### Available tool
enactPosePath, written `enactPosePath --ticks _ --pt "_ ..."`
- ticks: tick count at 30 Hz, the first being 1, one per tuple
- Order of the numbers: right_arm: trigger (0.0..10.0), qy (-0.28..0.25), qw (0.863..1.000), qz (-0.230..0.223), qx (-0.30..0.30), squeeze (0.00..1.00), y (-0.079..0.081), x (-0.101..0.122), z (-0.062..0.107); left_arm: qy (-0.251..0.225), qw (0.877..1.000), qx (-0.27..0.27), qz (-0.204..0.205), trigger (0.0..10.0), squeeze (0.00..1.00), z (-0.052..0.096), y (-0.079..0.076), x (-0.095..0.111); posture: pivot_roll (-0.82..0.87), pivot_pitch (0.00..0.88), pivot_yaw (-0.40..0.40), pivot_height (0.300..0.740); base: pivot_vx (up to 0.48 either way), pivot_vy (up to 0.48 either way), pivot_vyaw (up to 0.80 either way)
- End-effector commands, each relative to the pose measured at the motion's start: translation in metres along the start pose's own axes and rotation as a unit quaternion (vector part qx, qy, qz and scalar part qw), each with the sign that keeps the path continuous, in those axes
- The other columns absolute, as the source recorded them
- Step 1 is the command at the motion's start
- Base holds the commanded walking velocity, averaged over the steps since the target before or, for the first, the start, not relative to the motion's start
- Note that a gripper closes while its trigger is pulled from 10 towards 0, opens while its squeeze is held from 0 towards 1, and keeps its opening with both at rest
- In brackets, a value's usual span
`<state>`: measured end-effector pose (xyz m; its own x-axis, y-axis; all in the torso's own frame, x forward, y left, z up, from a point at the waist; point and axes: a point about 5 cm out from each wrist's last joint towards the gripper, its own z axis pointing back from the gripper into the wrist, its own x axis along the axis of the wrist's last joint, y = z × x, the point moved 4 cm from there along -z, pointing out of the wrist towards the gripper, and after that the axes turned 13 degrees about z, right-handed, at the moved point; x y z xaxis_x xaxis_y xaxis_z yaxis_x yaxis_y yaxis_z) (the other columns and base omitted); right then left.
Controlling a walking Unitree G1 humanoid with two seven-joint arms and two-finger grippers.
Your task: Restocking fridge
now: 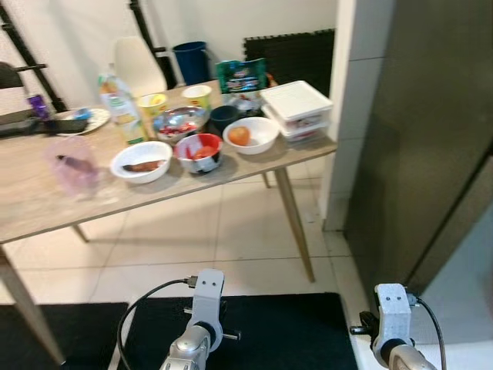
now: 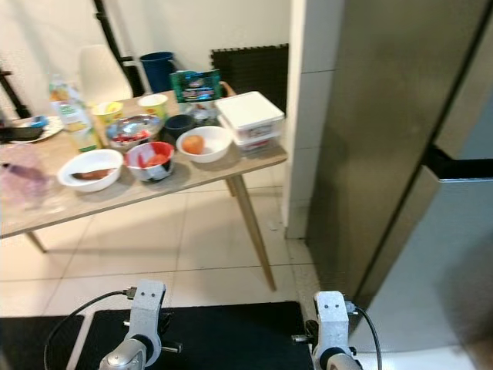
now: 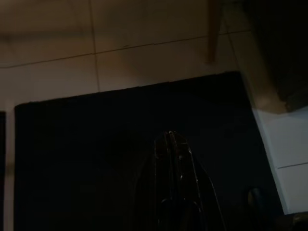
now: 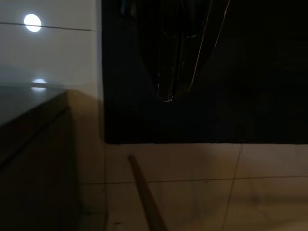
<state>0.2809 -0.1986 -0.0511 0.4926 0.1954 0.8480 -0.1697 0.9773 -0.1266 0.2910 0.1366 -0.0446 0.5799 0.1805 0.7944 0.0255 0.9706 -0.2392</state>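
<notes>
A light wooden table (image 1: 46, 204) crosses the upper left of the head views, laden with food. Near its front edge stand three bowls in a row: a white bowl with a brown item (image 1: 141, 162), a red-lined bowl of red pieces (image 1: 199, 152), and a white bowl holding an orange fruit (image 1: 250, 135). Behind them sit a shiny metal bowl (image 1: 179, 121), a dark blue bowl (image 1: 224, 116), two yellow-green cups (image 1: 152, 102), a juice bottle with a green label (image 1: 122, 104) and a green foil packet (image 1: 242, 76). At the table's right corner, two white lidded plastic boxes (image 1: 296, 108) are stacked. A clear pinkish plastic container (image 1: 71, 166) stands further left.

The tall dark grey fridge (image 2: 400, 139) occupies the right of the frame, its doors closed.

Both arms hang low at the bottom edge, above a black floor mat (image 1: 277, 327) on pale tiles. The left gripper (image 3: 171, 144) points down at the mat, its fingers pressed together, holding nothing. The right gripper (image 4: 168, 91) likewise hangs over the mat's edge with fingers closed and empty.
</notes>
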Motion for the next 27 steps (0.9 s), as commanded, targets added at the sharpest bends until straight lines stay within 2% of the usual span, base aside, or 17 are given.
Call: enactPosePath --ticks 1,27 --pt "10.0 -0.003 1.0 -0.008 -0.004 0.0 0.0002 -0.0017 0.0017 0.009 1.0 0.003 0.001 10.0 0.0 0.0012 0.001 -0.0049 -0.04 0.089 0.06 0.74 0.0 0.0 0.8" --pt "10.0 -0.009 1.0 -0.014 -0.012 0.0 -0.0029 -0.0005 0.0028 0.011 1.0 0.008 -0.002 10.0 0.0 0.0011 0.0022 -0.0003 -0.04 0.093 0.071 0.74 0.0 0.0 0.8"
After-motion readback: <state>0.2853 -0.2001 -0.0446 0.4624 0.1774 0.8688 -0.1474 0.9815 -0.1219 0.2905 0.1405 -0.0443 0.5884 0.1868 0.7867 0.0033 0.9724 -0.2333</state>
